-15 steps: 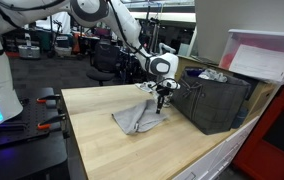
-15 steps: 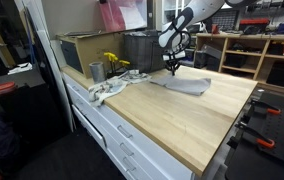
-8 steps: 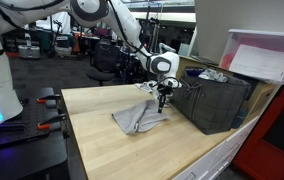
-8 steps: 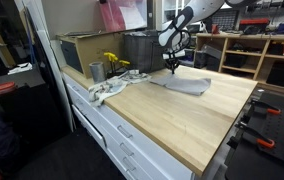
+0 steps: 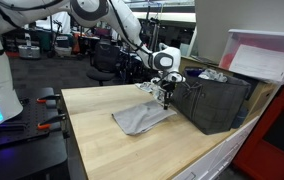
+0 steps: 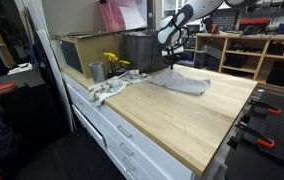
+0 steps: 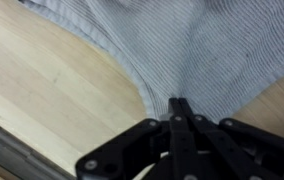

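A grey striped cloth lies on the wooden table beside a black crate. One edge of the cloth is pulled up off the wood toward my gripper. In the wrist view the cloth gathers into folds that run to the tips of my gripper, whose black fingers are pressed together on a pinch of fabric. The rest of the cloth still rests flat on the table.
The black crate stands just beyond the gripper, with a cardboard box next to it. A metal cup, yellow flowers and a white rag sit near the table's edge.
The gripper has risen a little and shifted toward the crate, drawing the pinched edge of the cloth up with it.
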Robot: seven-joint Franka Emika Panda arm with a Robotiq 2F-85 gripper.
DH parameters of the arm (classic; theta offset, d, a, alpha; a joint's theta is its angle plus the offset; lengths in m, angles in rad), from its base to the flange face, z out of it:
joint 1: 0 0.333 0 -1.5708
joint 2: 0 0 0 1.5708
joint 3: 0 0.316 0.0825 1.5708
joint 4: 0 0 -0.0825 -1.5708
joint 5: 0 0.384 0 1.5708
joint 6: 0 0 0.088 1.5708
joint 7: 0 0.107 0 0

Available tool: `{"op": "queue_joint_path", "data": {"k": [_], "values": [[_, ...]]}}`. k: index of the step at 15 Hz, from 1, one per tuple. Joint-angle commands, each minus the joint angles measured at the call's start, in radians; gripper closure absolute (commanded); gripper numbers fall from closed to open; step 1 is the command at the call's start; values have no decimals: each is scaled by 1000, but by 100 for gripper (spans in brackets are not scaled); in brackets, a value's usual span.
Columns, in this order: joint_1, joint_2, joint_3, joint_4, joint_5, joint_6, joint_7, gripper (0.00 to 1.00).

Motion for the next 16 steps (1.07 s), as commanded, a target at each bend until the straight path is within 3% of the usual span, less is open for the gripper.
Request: {"op": "queue_joint_path", "data": {"k": [1, 5, 6, 7, 11, 16], "values": [[25, 2, -21, 36, -52, 9, 28, 100], [44, 5, -27, 80, -95, 11, 46, 100], [44, 0, -22, 82, -93, 10, 43, 74], [42, -7, -15, 76, -86, 11, 40, 73], [49, -42, -20, 7, -84, 41, 57, 44], [-23, -134, 48, -208, 47, 87, 74, 7]]}}
